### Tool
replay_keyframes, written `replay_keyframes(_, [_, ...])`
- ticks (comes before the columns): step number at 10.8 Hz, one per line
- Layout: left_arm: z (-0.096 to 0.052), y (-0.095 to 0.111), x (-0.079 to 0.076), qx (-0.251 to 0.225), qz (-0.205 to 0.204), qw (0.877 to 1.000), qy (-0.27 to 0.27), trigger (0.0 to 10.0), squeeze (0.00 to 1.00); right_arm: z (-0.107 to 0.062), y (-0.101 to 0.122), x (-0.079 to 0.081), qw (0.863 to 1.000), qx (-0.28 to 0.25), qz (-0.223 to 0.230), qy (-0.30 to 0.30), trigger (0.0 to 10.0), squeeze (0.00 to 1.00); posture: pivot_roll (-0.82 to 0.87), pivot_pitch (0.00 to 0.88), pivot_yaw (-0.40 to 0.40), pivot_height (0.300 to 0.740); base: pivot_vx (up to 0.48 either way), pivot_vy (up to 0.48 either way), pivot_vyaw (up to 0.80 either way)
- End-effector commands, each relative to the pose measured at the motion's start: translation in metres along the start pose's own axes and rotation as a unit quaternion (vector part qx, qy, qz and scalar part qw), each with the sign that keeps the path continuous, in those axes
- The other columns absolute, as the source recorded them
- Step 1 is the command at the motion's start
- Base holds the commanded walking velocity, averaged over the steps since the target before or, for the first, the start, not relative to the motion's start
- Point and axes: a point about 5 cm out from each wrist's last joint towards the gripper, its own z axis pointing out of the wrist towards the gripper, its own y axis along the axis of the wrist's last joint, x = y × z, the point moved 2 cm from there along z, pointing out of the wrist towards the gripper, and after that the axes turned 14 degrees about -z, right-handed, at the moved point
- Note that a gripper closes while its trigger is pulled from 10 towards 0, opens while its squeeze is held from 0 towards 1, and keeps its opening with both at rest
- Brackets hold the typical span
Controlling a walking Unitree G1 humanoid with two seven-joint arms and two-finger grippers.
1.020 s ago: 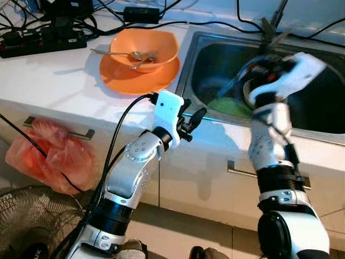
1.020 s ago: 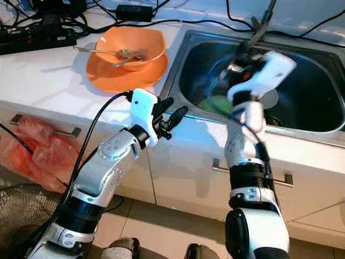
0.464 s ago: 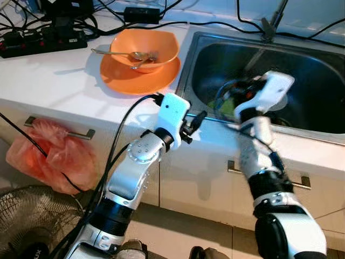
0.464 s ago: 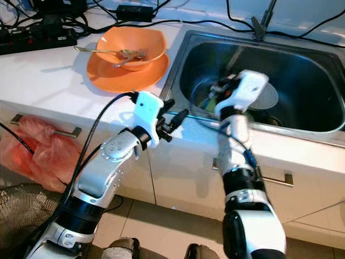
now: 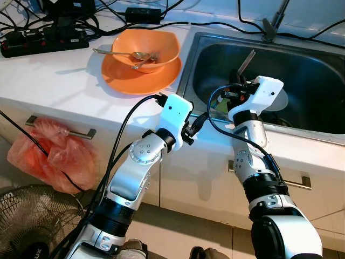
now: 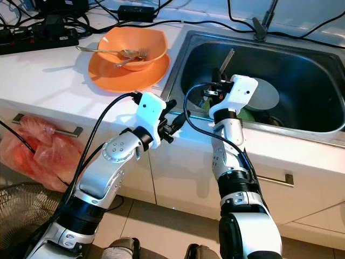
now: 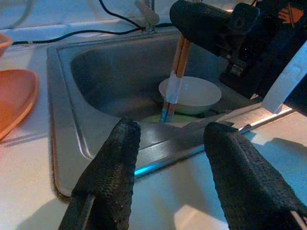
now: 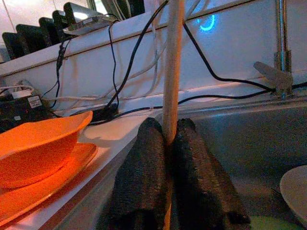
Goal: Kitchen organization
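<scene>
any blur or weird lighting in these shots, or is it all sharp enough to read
Left eye view: sharp, with a bluish cast over the steel sink and glare on the white countertop. Left wrist view: the left gripper looms dark and close; the white bowl stays readable. Right wrist view: the right gripper pinching pale wooden chopsticks looks soft up close; the orange bowl glows oversaturated.

Bare table between orange plate and front edge, sink open right of white bowl, chopsticks upright near left wall, cables crowding back-left corner
</scene>
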Motion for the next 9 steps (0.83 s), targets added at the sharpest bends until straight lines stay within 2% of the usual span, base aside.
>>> replay_keyframes(1, [0.0016,-0.0025,-0.0029,0.003,0.001,1.0,-0.003,10.0,0.0,-0.0053,-0.0063,-0.0026,1.0,0.009,-0.007,0.001,10.0,0.94,0.25,0.132,-0.032,0.74,0.0,0.0,0.0])
replay_keyframes(2, [0.0015,-0.0034,-0.0022,0.003,0.001,1.0,0.0,10.0,0.0,-0.0062,-0.0076,-0.0034,1.0,0.012,-0.009,-0.002,10.0,0.0,0.25,0.134,-0.032,0.74,0.0,0.0,0.0])
replay_keyframes(3, [0.0008,-0.0036,-0.0018,0.004,0.002,1.0,0.001,10.0,0.0,-0.0063,-0.0082,-0.0015,1.0,0.012,-0.004,0.002,10.0,1.0,0.25,0.137,-0.033,0.74,0.0,0.0,0.0])
replay_keyframes(6, [0.0001,-0.0041,-0.0006,0.004,0.003,1.0,0.004,10.0,0.0,-0.006,-0.0082,-0.0013,1.0,0.012,-0.002,0.0,10.0,1.0,0.25,0.136,-0.033,0.74,0.0,0.0,0.0])
replay_keyframes(7, [-0.0003,-0.0047,0.0003,0.004,0.005,1.0,0.005,10.0,0.0,-0.0061,-0.0081,-0.0007,1.0,0.012,-0.006,0.0,10.0,0.55,0.25,0.13,-0.03,0.74,0.0,0.0,0.0])
replay_keyframes(8, [-0.0005,-0.005,0.0008,0.004,0.006,1.0,0.007,10.0,0.0,-0.0058,-0.0075,-0.0005,1.0,0.011,-0.005,-0.001,10.0,0.0,0.25,0.127,-0.028,0.74,0.0,0.0,0.0])
replay_keyframes(9, [-0.0003,-0.0049,0.0022,0.004,0.007,1.0,0.009,10.0,0.0,-0.0025,0.0,-0.001,1.0,-0.004,0.003,-0.002,10.0,0.0,0.25,0.12,-0.026,0.74,0.0,0.0,0.0])
